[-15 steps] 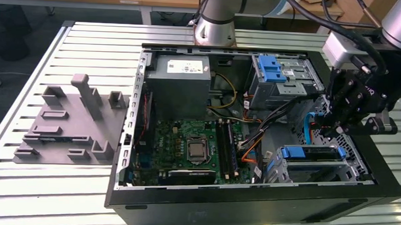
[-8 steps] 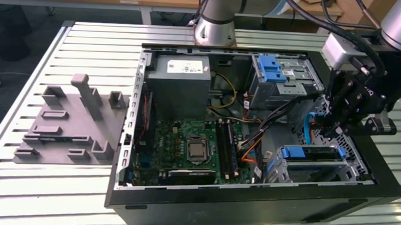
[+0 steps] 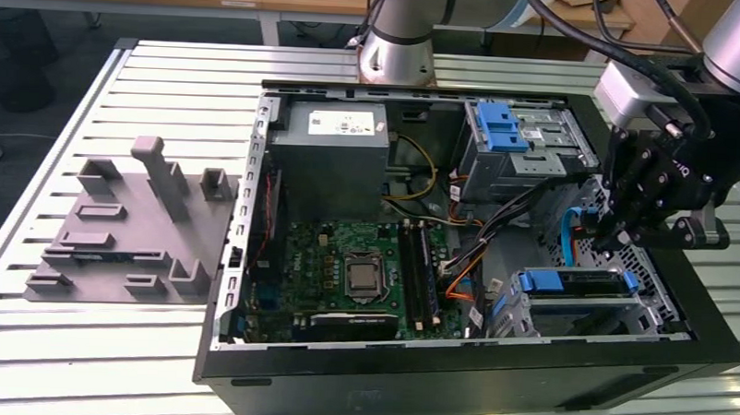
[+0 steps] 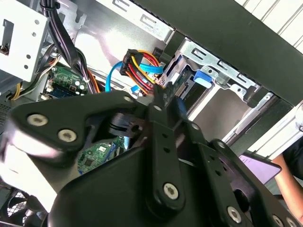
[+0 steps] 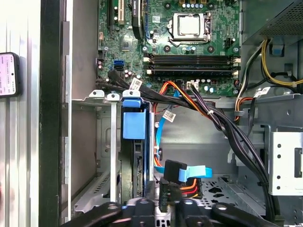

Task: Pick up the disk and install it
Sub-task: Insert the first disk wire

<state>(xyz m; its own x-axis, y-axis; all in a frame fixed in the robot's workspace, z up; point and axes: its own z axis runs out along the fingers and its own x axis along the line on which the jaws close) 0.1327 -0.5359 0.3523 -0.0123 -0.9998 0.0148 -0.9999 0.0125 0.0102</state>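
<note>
The disk (image 3: pixel 570 282) with its blue bracket sits slotted in the drive cage inside the open computer case (image 3: pixel 463 377), near the worktop (image 3: pixel 45 335) front edge. The end effector (image 3: pixel 626 237) hovers just above it, fingers narrowed around a black cable connector (image 5: pixel 166 194).

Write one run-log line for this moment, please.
tool: above the case's drive bay, holds nothing visible | disk: seated in the bay | cables: near the tool

1 arm enters from the exterior view's right, wrist pitched downward. Black gripper (image 3: pixel 634 237) hangs low, linkages folded inward, jaws drawn together; whether they grip anything is unclear.
</note>
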